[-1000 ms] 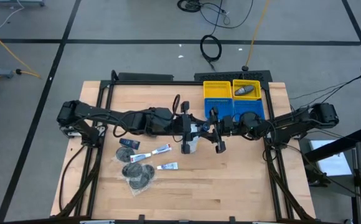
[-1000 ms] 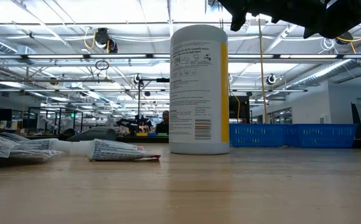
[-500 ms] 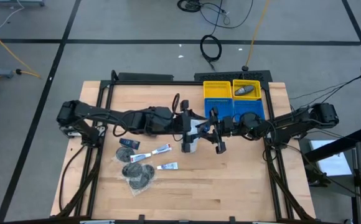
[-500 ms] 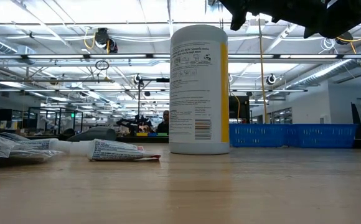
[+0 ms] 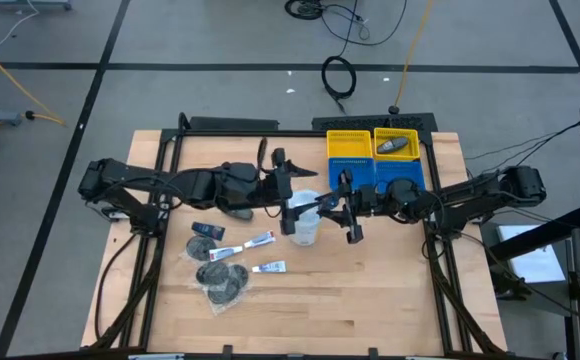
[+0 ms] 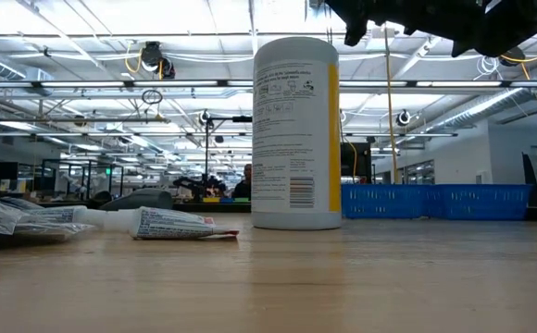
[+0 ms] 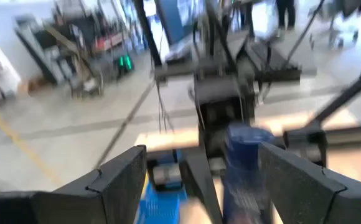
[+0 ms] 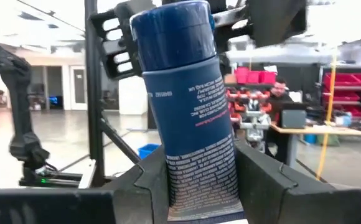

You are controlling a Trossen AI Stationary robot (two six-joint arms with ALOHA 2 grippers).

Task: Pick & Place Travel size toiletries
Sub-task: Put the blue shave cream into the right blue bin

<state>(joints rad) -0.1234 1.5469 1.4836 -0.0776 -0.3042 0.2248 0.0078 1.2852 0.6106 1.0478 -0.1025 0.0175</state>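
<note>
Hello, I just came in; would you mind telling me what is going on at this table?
The right gripper is clamped on a dark blue mini bottle, holding it above the table's middle near the white tub. The left gripper faces it, open and empty. Tubes and wrapped discs lie on the wood on the left; one grey bottle lies in a yellow bin.

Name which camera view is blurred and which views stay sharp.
Left wrist view: motion-blurred throughout, the blue-capped bottle smeared. Right wrist view: the same bottle crisp, its print legible, between the right gripper fingers. Low view: sharp on the white cylindrical tub.
</note>
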